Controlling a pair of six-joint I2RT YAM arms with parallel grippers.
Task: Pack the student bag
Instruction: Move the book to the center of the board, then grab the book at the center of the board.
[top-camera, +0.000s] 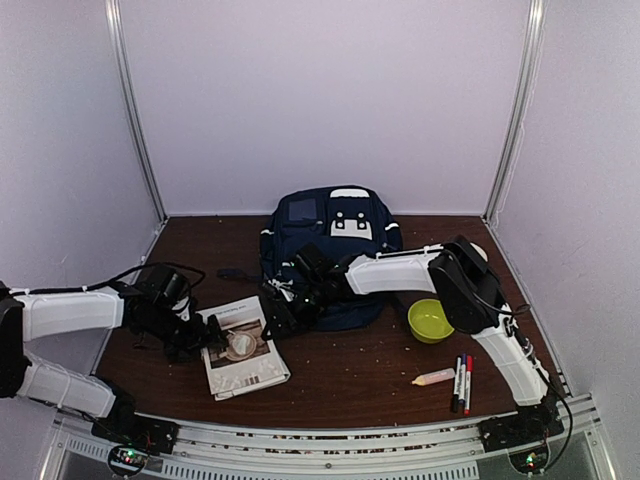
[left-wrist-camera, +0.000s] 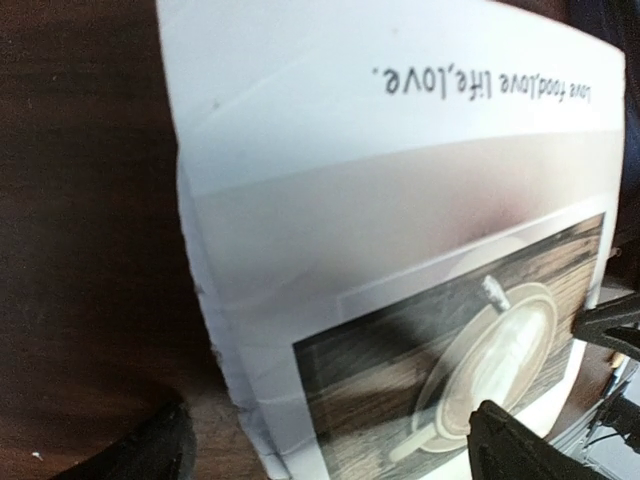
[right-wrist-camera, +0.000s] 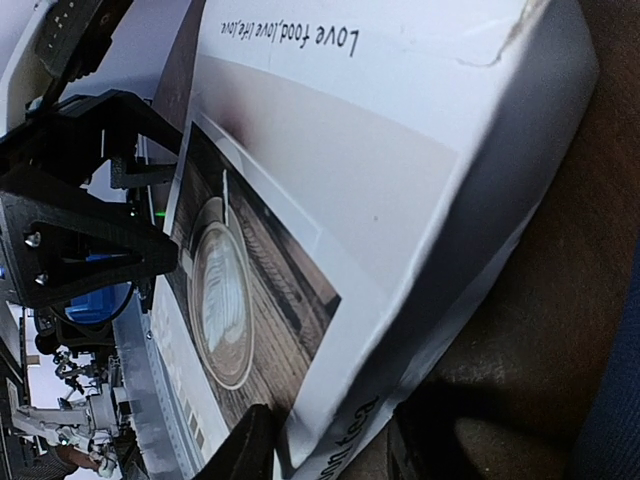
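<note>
The dark brown counter (top-camera: 360, 365) fills the lower half of the top view, speckled with pale crumbs. At its back centre sits the student bag (top-camera: 335, 225), navy blue with white patches near its top. My right arm reaches across its front toward the left.

Left of centre and nearer the bottom lies a white book (top-camera: 245, 350). Its cover shows a coffee cup on dark wood and the line "Love food, love life, love." The bag is just beyond the book's upper right corner.

My left tool (top-camera: 205, 337) hangs at the book's left edge. In the left wrist view it is spread wide (left-wrist-camera: 330, 445), one finger over the bare counter at lower left and the other over the cover at lower right.

My right tool (top-camera: 283, 315) is at the book's upper right corner. In the right wrist view (right-wrist-camera: 325, 455) its fingers (right-wrist-camera: 245, 450) stand on either side of the book's edge. I cannot tell whether they pinch it.

Right of the bag sits a yellow-green bowl (top-camera: 431, 320). Toward the lower right lie a few markers (top-camera: 463, 383) side by side, and just to their left lies a small cream tube (top-camera: 434, 377).
</note>
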